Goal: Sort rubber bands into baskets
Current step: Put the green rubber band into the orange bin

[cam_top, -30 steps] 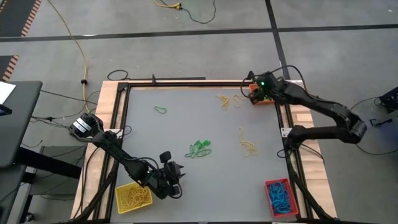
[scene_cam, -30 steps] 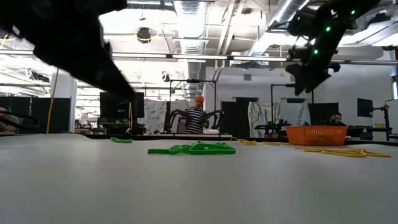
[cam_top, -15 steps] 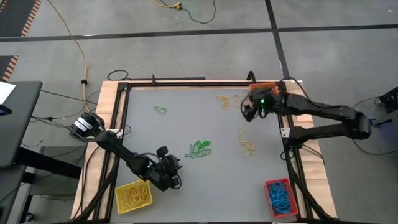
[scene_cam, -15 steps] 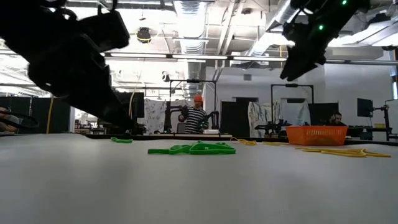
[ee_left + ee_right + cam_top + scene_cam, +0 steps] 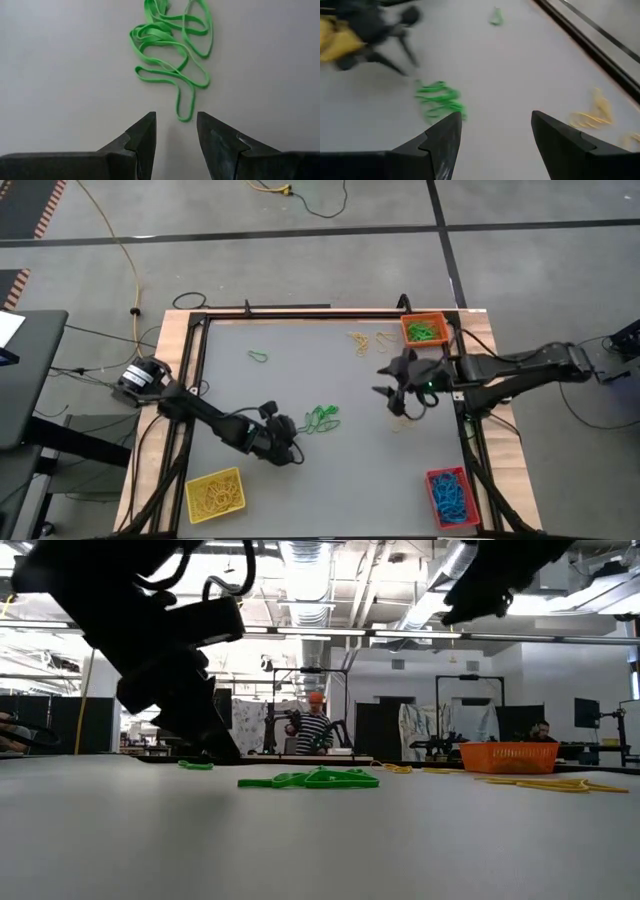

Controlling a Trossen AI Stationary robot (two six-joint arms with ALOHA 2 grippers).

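Meanwhile, the left pincer (image 5: 176, 131) is hanging with fingers apart beside green rubber bands (image 5: 172, 52); the right pincer (image 5: 392, 388) is gaping wide above the desk (image 5: 280, 395).

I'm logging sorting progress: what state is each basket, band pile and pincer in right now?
Yellow basket: holds yellow bands.
Orange basket: holds green bands.
Red basket: holds blue bands.
Green rubber band tangle: loose on table.
Yellow rubber bands: loose on table.
Left pincer: open, empty, facing the green tangle.
Right pincer: open, empty.
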